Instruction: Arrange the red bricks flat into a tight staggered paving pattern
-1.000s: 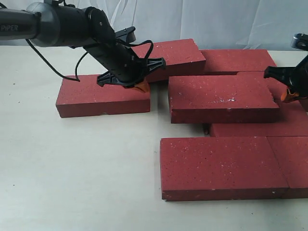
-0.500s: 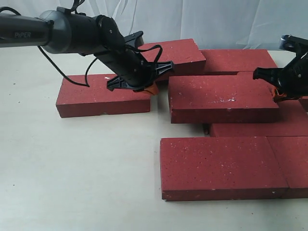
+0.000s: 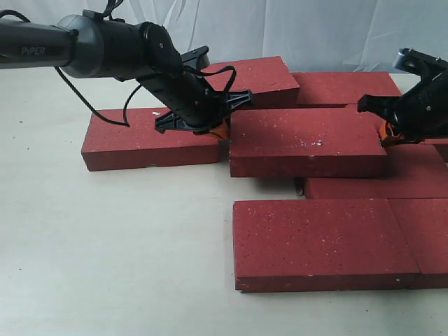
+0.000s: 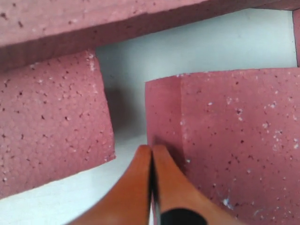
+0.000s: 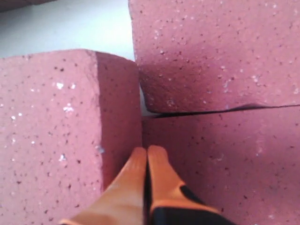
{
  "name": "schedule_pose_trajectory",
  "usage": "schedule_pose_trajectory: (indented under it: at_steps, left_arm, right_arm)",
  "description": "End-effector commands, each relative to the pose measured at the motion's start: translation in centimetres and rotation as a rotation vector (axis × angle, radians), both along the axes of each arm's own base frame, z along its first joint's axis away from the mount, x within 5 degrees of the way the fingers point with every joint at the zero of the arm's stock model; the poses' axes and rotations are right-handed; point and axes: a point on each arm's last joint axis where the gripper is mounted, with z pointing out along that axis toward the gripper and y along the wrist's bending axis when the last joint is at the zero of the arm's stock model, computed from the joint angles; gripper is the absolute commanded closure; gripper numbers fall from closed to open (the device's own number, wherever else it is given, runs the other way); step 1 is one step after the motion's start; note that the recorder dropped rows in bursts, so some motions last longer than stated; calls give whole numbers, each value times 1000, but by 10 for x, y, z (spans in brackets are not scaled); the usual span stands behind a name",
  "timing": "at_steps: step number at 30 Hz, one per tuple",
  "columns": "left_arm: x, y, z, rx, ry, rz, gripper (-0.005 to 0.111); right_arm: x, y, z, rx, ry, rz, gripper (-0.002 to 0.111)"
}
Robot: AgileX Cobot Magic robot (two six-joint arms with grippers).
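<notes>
On the pale desk (image 3: 119, 259) the red bricks (image 3: 322, 241) lay flat in a loose cluster toward its right side. Farthest left, a lone brick (image 3: 140, 140) lay lengthwise, well in from the desk's left edge. The left pincer (image 3: 219, 131) hung at that brick's right end, its orange fingers (image 4: 136, 183) clenched together on nothing. Its tips were in the narrow gap between the lone brick and the middle brick (image 3: 304, 140), at the middle brick's end face. Behind that gap a rear brick (image 3: 255, 75) lay askew, with another rear brick (image 3: 346, 87) to its right. The middle brick appeared to overlap a lower brick (image 3: 371, 187) in front of it. At its right end the right pincer (image 3: 386, 133) was likewise clenched and empty, its orange fingers (image 5: 161, 173) set against that end face where it met neighbouring bricks. Nearest the desk's front edge, two bricks lay end to end, touching. A white cloth (image 3: 315, 28) hung behind
</notes>
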Motion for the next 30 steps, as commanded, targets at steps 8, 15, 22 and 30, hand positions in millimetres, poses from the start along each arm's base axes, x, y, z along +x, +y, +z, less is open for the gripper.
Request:
schedule_pose_trajectory:
  at_steps: [8,15,22,30]
  left_arm:
    - [-2,-2,13,-18,-20,-6,107]
    - [-5,6,41,3,-104,-32,107]
    - [-11,17,63,66,-149,-77,107]
    - [-15,31,76,107,-132,-94,107]
  right_arm:
    - [4,8,13,77,-8,74,109]
    - [5,9,15,96,-13,75,109]
    - [2,12,28,118,-49,91,109]
    - [-8,18,57,169,-104,127,109]
